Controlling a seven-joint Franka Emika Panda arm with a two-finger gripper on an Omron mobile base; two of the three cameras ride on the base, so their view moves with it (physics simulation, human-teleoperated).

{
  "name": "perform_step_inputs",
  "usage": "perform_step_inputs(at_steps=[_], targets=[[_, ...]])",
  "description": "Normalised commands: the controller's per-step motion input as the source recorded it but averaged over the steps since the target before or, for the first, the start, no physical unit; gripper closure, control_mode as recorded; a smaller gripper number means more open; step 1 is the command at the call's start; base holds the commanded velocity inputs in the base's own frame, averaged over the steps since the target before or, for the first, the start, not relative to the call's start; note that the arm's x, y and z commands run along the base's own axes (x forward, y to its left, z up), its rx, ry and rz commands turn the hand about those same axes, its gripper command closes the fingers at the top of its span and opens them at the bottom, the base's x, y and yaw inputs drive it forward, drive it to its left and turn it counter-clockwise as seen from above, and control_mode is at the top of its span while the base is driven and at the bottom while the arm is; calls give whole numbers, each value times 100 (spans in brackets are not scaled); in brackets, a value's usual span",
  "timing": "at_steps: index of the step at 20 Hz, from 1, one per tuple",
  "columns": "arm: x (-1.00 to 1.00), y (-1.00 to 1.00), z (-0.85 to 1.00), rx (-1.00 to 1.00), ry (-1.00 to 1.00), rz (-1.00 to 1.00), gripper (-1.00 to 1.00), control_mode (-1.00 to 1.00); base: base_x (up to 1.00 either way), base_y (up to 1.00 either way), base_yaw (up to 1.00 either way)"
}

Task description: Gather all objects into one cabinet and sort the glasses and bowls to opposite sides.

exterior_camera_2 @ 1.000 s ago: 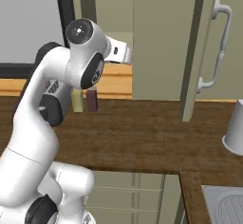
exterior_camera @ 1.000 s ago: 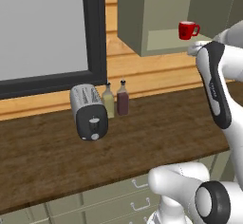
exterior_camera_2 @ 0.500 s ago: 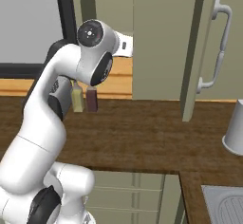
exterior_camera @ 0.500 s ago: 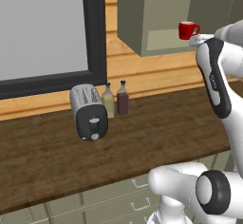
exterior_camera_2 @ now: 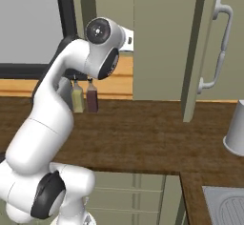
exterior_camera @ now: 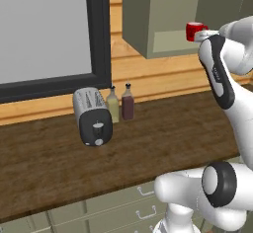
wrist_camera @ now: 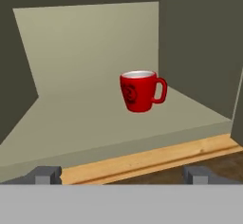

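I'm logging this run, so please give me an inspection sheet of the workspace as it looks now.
Surface: brown wooden counter, bare in front.
Job's things: red mug upright on the floor of the open cabinet, handle toward the right of the hand view.
Clutter: toaster and two bottles at the back of the counter.
Grippers: gripper open, short of the mug, holding nothing.
Cables: nothing seen.
Surroundings: dark-framed window; cabinet door with handle; sink.

1 glossy red mug (wrist_camera: 138, 91) stands upright on the pale floor of the open olive-green cabinet (wrist_camera: 85, 57), handle pointing right, a dark emblem on its side. It sits toward the cabinet's right wall, apart from it.
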Motion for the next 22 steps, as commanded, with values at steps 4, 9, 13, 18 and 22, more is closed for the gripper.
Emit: perform_step_inputs(at_steps=[4,9,13,18,22], targets=[[22,-23,13,0,0,0,-100,-100,0,0,0],[23,-12,2,0,0,-5,-100,-100,0,0,0],[19,-17,0,0,0,-6,-100,-100,0,0,0],[4,-24,0,0,2,-1,-100,-100,0,0,0],[1,-11,0,0,5,0,-100,-100,0,0,0]])
